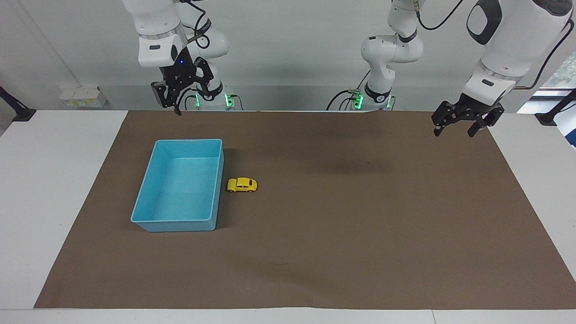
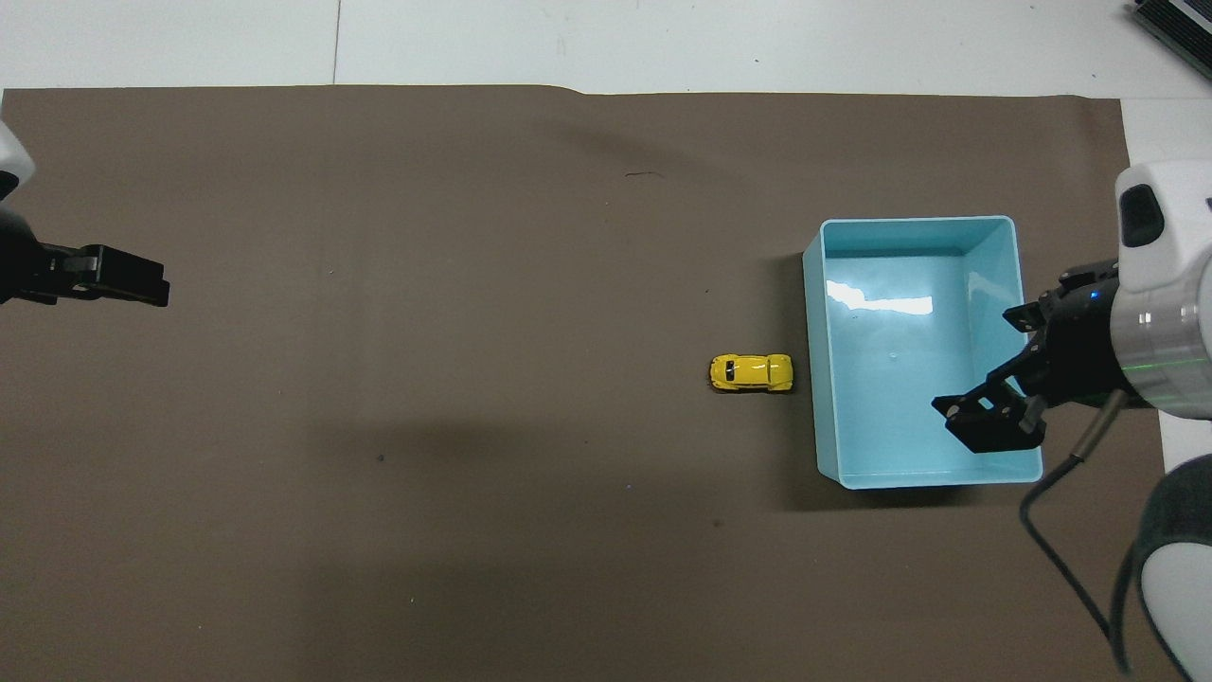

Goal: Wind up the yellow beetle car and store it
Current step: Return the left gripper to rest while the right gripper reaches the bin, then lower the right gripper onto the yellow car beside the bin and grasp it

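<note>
While the yellow beetle car (image 1: 242, 185) sits on its wheels on the brown mat (image 1: 315, 252), just beside the long wall of the blue bin (image 1: 148, 223) on the side toward the left arm's end of the worktop, nothing of the task can be judged as done: the car is not held, no winding is under way, and the bin is seen to be empty. Both the winding and the storing are judged to be left.

Taken from the bin outward, the car is met first, touching nothing but the mat. The right end effector (image 1: 180, 96) is held high in the air over the bin, its fingers spread and nothing between them. Well apart from the bin, over the side of the mat at the left arm's end, the left end effector (image 1: 458, 125) is raised, likewise released and empty.

The mat is laid flat over a white worktop (image 1: 54, 180), which is left bare at both ends. A pale wall (image 1: 292, 54) is seen past the arm bases, where green lights are lit.
</note>
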Robot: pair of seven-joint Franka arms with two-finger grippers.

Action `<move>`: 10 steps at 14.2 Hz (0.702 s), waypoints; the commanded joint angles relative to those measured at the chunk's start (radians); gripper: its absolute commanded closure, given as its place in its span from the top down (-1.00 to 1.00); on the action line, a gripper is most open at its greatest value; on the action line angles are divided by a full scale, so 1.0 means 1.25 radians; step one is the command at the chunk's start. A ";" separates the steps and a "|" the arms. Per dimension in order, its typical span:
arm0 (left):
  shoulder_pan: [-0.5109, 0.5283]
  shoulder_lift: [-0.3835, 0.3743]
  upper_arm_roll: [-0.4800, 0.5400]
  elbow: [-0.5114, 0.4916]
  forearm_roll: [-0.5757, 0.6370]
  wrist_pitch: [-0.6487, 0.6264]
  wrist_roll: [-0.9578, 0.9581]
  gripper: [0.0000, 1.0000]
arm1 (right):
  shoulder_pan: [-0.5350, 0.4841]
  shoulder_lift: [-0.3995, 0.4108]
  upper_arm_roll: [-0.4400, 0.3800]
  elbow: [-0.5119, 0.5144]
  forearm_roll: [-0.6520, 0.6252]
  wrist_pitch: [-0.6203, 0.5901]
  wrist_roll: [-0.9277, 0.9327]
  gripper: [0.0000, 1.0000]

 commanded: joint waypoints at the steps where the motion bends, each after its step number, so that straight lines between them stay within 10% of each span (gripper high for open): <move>1: 0.010 -0.008 -0.011 -0.011 0.008 -0.002 -0.008 1.00 | 0.023 0.012 -0.001 -0.027 0.001 0.043 -0.060 1.00; 10: 0.010 -0.013 -0.013 0.033 -0.010 -0.063 -0.013 1.00 | 0.060 0.114 0.000 -0.111 0.002 0.211 -0.230 1.00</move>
